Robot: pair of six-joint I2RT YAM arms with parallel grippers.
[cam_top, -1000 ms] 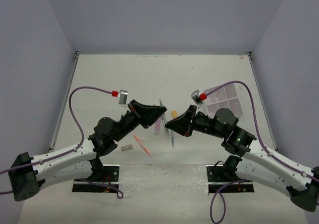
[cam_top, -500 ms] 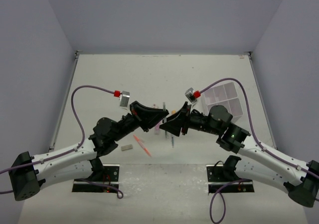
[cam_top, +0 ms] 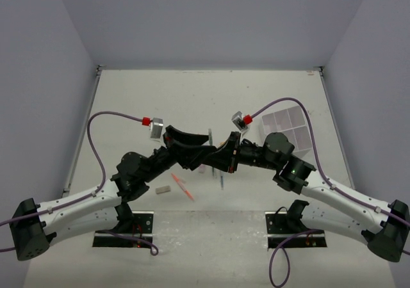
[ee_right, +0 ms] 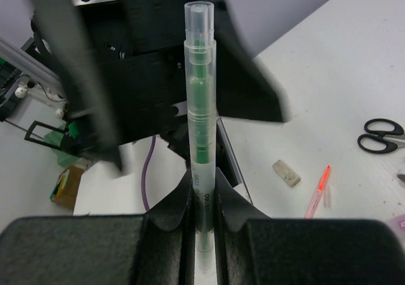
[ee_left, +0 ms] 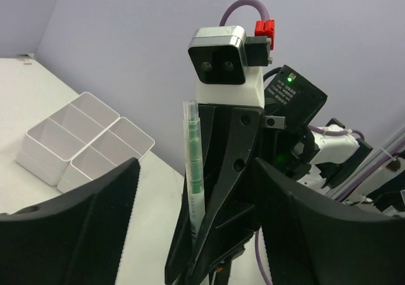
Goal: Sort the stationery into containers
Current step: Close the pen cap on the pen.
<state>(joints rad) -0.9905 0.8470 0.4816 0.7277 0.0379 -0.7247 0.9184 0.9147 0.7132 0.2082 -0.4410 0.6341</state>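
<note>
A clear pen with a green core stands upright between my right gripper's fingers, which are shut on its lower barrel. My left gripper faces it head on, its jaws open and wide apart on either side of the pen and the right fingers. In the top view the two grippers meet above the table's middle, left against right. The white divided tray lies at the right, behind the right arm, also seen in the left wrist view.
On the table lie black-handled scissors, a tan eraser, an orange pen, a pink marker and a dark thin pen. Walls enclose the table on three sides.
The right arm has closed in on the left over the middle. The right jaws have shut on the green pen and the left jaws have opened off it.
</note>
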